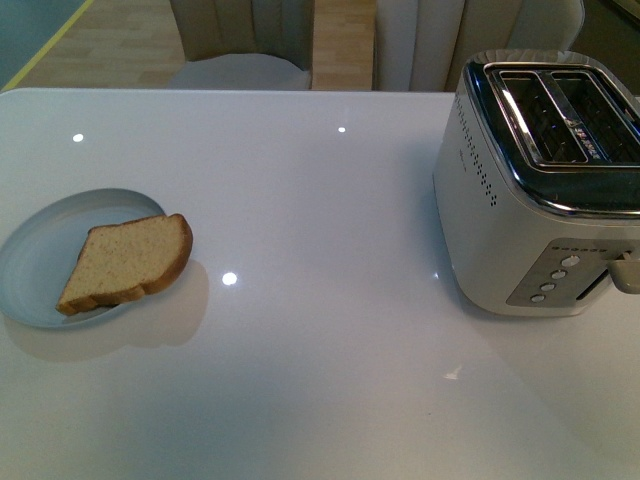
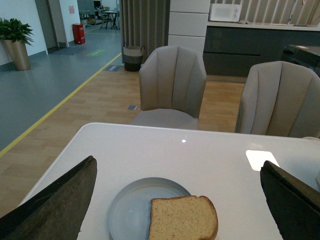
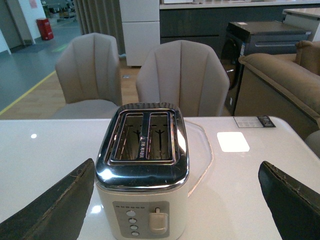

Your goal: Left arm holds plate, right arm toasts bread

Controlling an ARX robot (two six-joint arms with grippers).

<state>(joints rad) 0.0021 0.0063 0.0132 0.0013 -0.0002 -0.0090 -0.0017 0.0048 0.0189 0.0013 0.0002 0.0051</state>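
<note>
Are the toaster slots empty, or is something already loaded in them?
Empty: both slots of the toaster show only bare wire guides, and the bread lies on the plate.

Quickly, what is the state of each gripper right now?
Left gripper: open, holding nothing, facing the round pale blue plate with the brown bread slice.
Right gripper: open, holding nothing, facing the white and chrome toaster.
</note>
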